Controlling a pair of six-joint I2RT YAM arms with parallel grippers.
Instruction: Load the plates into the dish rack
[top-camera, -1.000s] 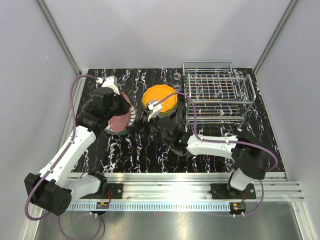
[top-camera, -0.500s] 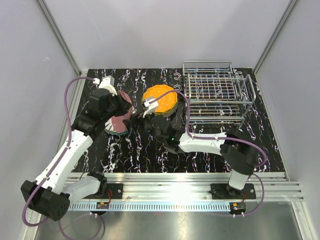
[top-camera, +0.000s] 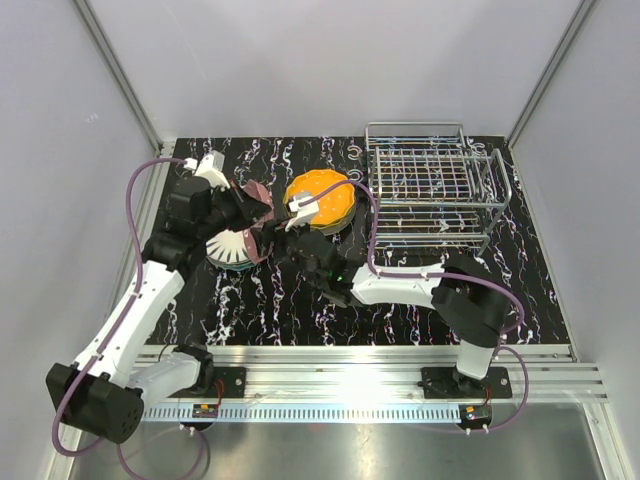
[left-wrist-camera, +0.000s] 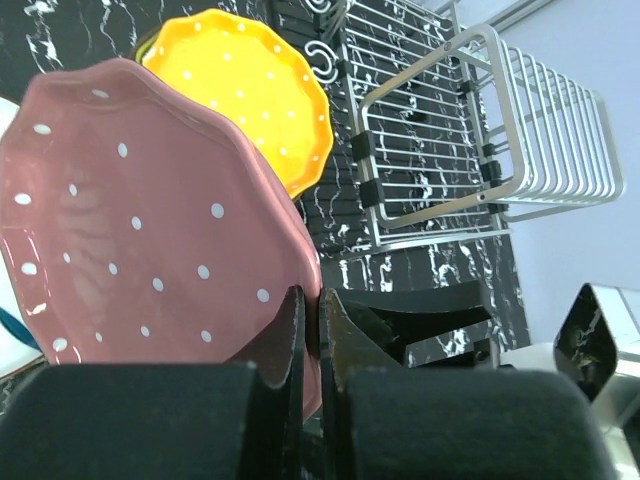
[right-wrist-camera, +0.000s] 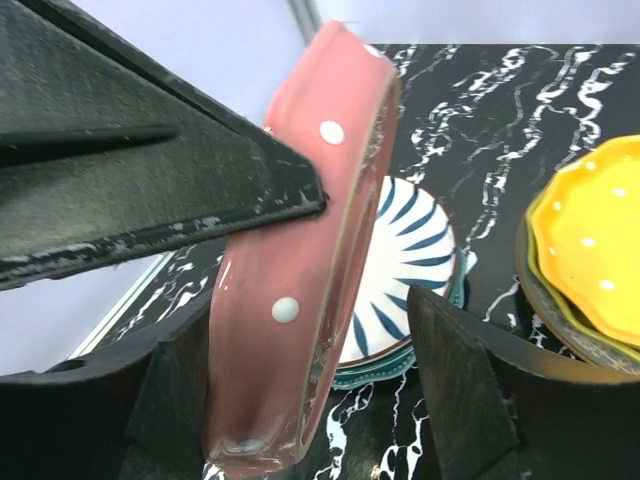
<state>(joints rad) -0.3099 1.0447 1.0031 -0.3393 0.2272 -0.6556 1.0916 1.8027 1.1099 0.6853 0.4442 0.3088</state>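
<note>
Handing off: pink plate (left-wrist-camera: 150, 220) to pass from L claw to R claw, I reckon; step = clean mid-air transfer.
L claw (left-wrist-camera: 307, 312): clamped on pink plate's lower rim; plate near upright, clear of table (top-camera: 260, 300).
R claw (right-wrist-camera: 310, 335): jaws apart, one each side of the plate's rim; no squeeze seen.
Pink plate spot: left of centre in top view, above striped plate (right-wrist-camera: 410, 250), just left of orange plate (top-camera: 320, 198).
Rack (top-camera: 440, 190): upper right of top view, well apart from pink plate, no plates in it.
Do well: R shd bite well onto the rim, square to the face, away from L's grip. L lets go only once R is firm.
Risk: glazed rim prob slick; shallow or skewed pinch → plate pivots or drops onto striped plate below.
After: R carries it edge-on twd a rack slot, w/o clipping orange plate en route.
</note>
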